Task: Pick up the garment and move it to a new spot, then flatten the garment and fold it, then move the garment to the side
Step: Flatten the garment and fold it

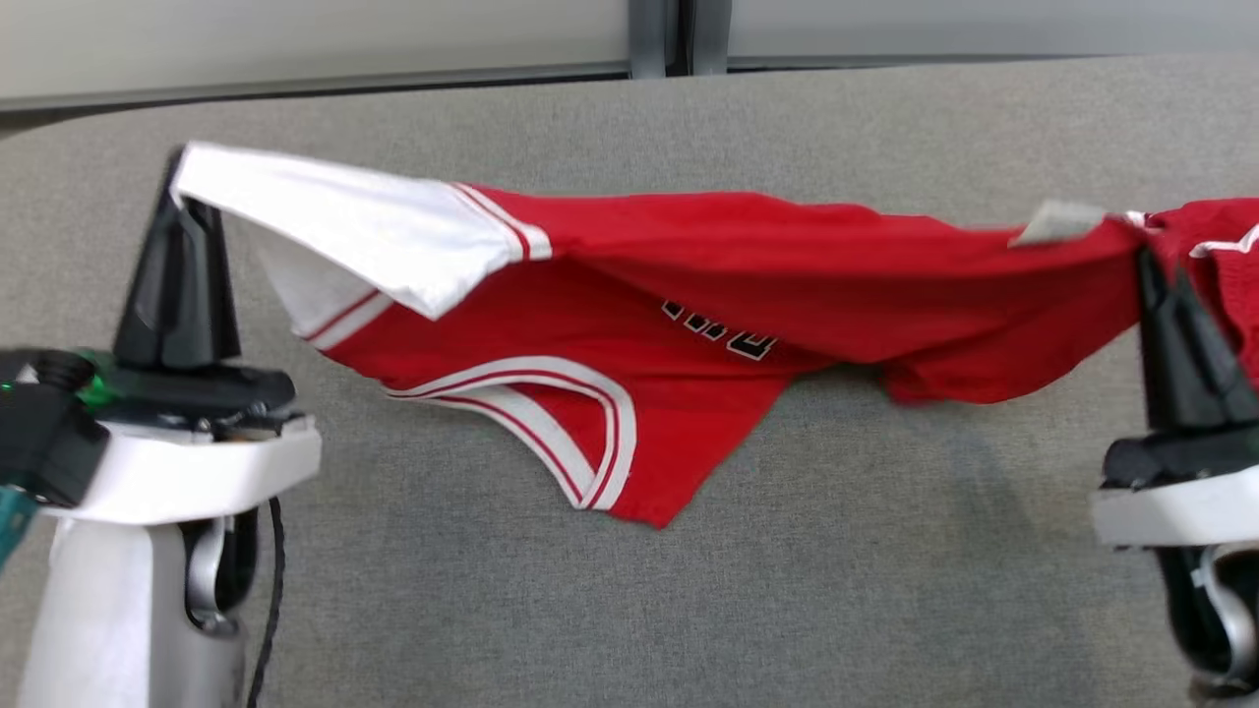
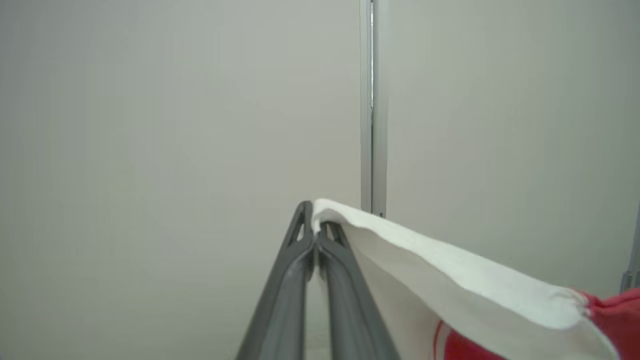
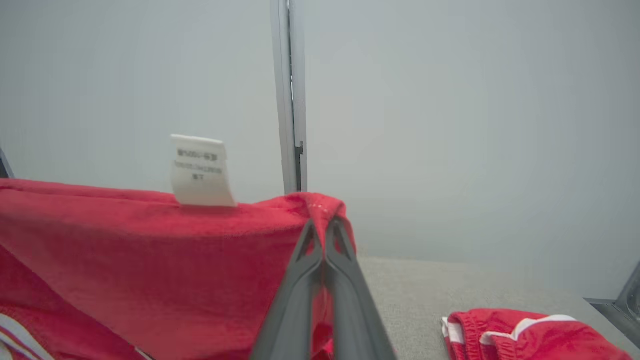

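Grey woven-fabric table top (image 1: 885,610) across the full width of the head view, far edge rounding off at the left. Behind it, pale matte wall panels (image 1: 295,39), divided by a grey vertical metal post (image 1: 654,34) and bordered below by a dark strip (image 1: 295,87). Same plain panels and post in both wrist views. Even, diffuse lighting; soft-edged shadows on the table top.
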Controlling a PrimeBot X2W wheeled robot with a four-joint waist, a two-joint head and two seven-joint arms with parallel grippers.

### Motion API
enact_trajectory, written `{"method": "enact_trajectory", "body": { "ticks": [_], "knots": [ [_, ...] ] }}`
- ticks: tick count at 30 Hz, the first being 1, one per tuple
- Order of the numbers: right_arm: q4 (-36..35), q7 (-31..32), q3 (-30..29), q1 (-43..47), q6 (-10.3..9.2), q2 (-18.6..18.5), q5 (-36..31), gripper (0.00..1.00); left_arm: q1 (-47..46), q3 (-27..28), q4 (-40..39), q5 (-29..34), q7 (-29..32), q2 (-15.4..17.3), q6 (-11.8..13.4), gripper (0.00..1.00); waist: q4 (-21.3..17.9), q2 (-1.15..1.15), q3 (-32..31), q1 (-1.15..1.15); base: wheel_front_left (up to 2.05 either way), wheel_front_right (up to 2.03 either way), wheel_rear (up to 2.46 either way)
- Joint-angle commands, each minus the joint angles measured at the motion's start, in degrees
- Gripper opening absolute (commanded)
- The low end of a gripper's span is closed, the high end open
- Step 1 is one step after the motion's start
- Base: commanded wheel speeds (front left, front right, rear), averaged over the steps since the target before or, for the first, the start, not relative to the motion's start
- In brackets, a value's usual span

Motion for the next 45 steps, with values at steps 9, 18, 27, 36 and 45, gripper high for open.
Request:
{"method": "enact_trajectory", "body": {
  "ticks": [9,18,27,36,45],
  "knots": [
    [-8.69,3.36,-5.59,-7.98,-0.02,-4.58,-0.07,0.0,-14.96,-0.89,-7.12,0.79,4.85,3.58,-0.93,0.0,-0.03,0.0,-4.94,0.0,0.0,0.0,0.0],
    [-10.07,6.18,-7.36,-11.07,-0.02,-7.0,2.28,0.0,-21.36,-2.23,-7.47,-0.25,10.93,4.57,-1.22,0.0,-0.08,0.0,-7.42,0.0,0.0,0.0,0.0],
    [-4.21,5.96,-5.41,-17.45,-0.02,-6.91,5.54,0.0,-27.23,-3.79,3.07,-3.09,12.95,4.47,-1.89,0.0,0.31,0.0,-3.62,0.0,0.0,0.0,0.0],
    [11.22,1.42,0.88,-38.28,-0.02,-4.83,6.86,0.0,-45.91,-4.04,22.59,-3.57,7.68,5.44,-2.55,0.0,-0.63,0.0,3.72,0.0,0.0,0.0,0.0],
    [32.68,-9.95,8.89,-54.51,-0.02,-1.94,4.99,0.0,-58.96,-6.54,41.44,-0.54,0.86,5.09,-2.78,0.0,-0.58,0.0,6.5,0.0,0.0,0.0,0.0]
  ]
}}
